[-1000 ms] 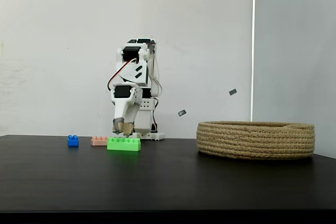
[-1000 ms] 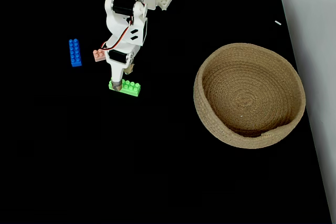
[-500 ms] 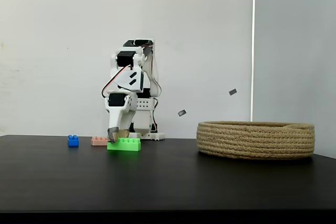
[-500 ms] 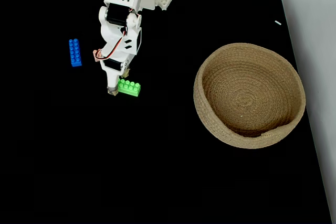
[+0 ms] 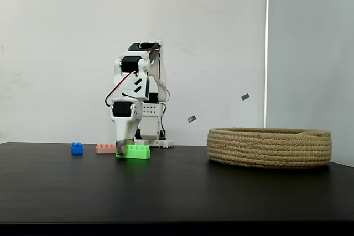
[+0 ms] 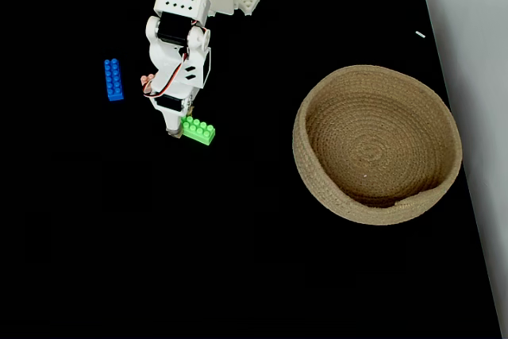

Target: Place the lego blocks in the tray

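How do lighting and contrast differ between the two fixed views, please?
In the side-on fixed view, soft even light leaves the green brick mirrored faintly on the glossy black table; in the top-down fixed view, the table goes featureless black, while the rope basket shades its own inner wall.

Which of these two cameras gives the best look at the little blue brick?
The fixed view from above: there the blue brick lies fully in sight, a long piece with two rows of studs. In the side-on fixed view it shows just its short end.

green brick (image 6: pixel 198 129) flat on table | pink brick (image 5: pixel 105 148) | blue brick (image 6: pixel 113 79) | rope tray (image 6: pixel 378 145) apart
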`<state>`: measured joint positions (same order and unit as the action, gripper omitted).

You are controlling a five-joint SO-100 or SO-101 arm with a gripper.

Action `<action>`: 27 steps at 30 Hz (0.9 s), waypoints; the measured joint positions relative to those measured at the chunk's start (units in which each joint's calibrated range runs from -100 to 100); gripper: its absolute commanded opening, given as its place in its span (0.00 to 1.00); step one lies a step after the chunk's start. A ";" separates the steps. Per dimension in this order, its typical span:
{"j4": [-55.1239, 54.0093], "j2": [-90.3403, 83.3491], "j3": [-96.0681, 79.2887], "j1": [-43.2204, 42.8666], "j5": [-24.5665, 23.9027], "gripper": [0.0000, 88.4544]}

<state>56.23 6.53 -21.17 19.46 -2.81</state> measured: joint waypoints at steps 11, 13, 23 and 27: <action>-0.41 -4.07 0.80 1.87 1.03 0.00; 1.14 -5.60 3.00 2.36 2.34 0.00; 4.55 -11.03 19.97 -0.81 0.78 0.00; 0.49 -12.38 24.30 -6.35 -0.49 0.00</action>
<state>56.72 -5.85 3.14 13.11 -3.30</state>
